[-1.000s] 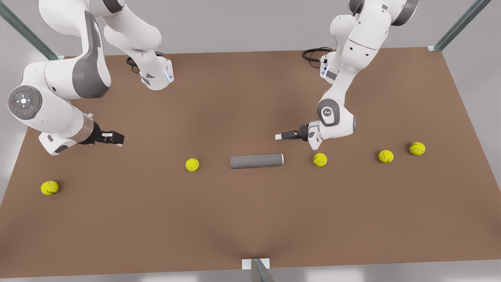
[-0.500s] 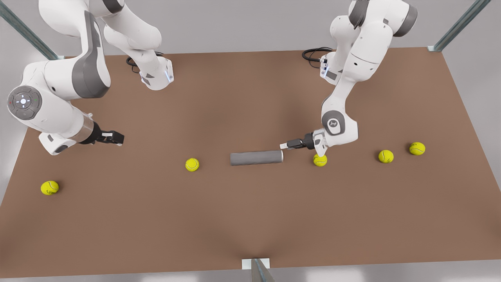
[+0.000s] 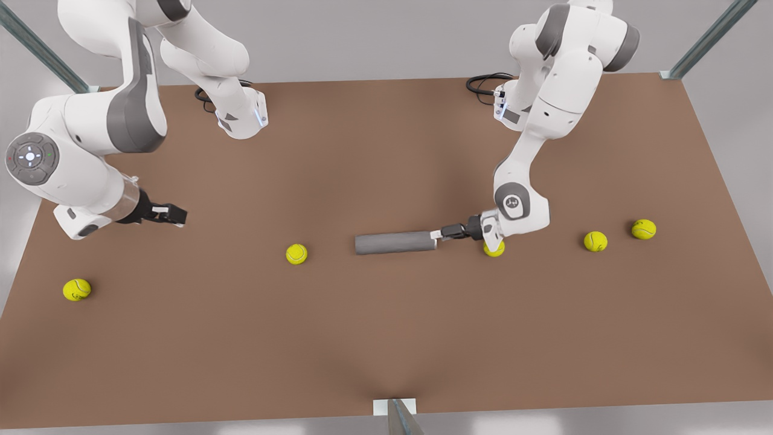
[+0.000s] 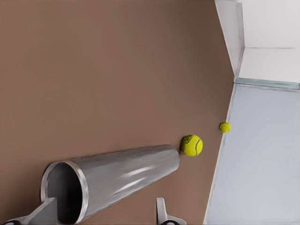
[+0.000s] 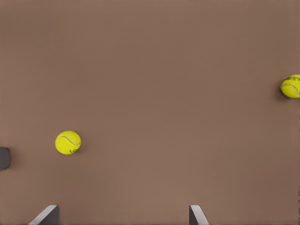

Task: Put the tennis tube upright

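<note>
The tennis tube [image 3: 394, 243] lies flat mid-tabletop [image 3: 386, 338] as the left claw [image 3: 436, 235], fingers spread, straddles its open rim for leverage; the right claw [image 3: 179, 214], also released, waits well apart.

— How is the light? 
— Even and bright; soft, diffuse shadows lie under the arms on the brown table [image 3: 386, 338]; nothing harsh.
— Any glare? 
— Pale streaks shine along the tennis tube [image 4: 117, 180] in the left wrist view; its open mouth is dark inside.
— Blur? 
— Edges look slightly smeared.
</note>
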`<state>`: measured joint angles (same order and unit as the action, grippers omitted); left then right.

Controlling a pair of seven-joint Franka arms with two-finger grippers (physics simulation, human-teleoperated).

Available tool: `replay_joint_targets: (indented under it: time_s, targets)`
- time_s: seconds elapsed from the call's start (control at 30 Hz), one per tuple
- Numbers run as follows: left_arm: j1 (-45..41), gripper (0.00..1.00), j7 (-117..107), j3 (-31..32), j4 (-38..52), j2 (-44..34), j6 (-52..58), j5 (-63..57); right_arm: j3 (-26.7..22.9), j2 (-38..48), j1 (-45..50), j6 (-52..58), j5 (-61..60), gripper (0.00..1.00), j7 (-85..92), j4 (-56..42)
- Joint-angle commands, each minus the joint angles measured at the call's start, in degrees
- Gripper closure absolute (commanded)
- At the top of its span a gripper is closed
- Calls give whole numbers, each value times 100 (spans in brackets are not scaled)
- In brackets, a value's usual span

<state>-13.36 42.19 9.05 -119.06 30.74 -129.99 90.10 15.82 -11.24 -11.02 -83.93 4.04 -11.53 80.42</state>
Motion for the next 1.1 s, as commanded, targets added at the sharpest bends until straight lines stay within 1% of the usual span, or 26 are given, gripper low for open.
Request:
replay_joint_targets:
  time_s: [0.0, 0.2, 0.4, 0.5, 0.87, 0.9, 0.93, 0.97, 1.07]
  targets:
    - [0, 0, 0, 0, 23, 28, 0, -1, 0, -1, -110, -1, -17, 0, 11, 0]
    - [-53, 0, 0, 62, 243, 248, 0, -1, 0, -1, -225, -1, -88, 0, 11, 0]
    - [-79, 0, -9, 202, 515, 459, 0, -1, 17, -1, -137, -1, -52, 0, -42, 0]
    - [-79, 0, 44, 220, 612, 547, 9, -18, 35, -1, -128, -1, -70, 0, -51, -149]
    - [-167, 1, 431, 272, 638, 678, 123, -27, 35, -19, -128, -1, -52, 0, -42, -264]
    - [-167, 13, 431, 264, 638, 687, 123, -27, 35, -19, -128, -1, -52, 0, -42, -272]
    - [-167, 32, 431, 264, 638, 687, 123, -27, 35, -27, -128, -1, -52, 0, -42, -272]
    - [-167, 40, 422, 264, 638, 687, 123, -27, 35, -27, -128, -1, -52, 0, -42, -264]
    - [-167, 41, 422, 264, 638, 687, 176, -36, 35, -19, -128, -1, -52, 0, -42, -264]
